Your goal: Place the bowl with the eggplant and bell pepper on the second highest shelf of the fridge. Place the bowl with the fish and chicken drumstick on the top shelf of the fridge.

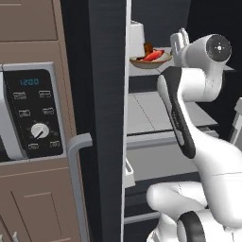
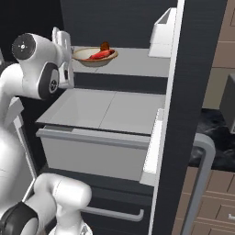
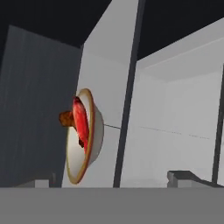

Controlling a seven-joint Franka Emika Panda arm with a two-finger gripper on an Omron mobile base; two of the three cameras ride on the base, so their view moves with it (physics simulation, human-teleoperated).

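The shallow tan ceramic-looking bowl (image 1: 150,60) holding red and brown food sits on a grey fridge shelf (image 2: 137,62), at the white gripper's (image 2: 62,41) left. Likely rigid, light, smooth-sided; the rim suits a pinch. Whether the gripper's fingers are apart, I cannot tell.

A tan bowl (image 3: 87,140) — red fish (image 3: 81,120) and brown drumstick (image 3: 66,118) inside — rests on a pale fridge shelf (image 3: 109,78).

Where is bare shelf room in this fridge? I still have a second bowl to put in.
The shelf holding the bowl is bare from the bowl across to the white door bin. The lower shelf above the drawer is bare throughout. It is crowded only by the bowl, where the gripper hovers.
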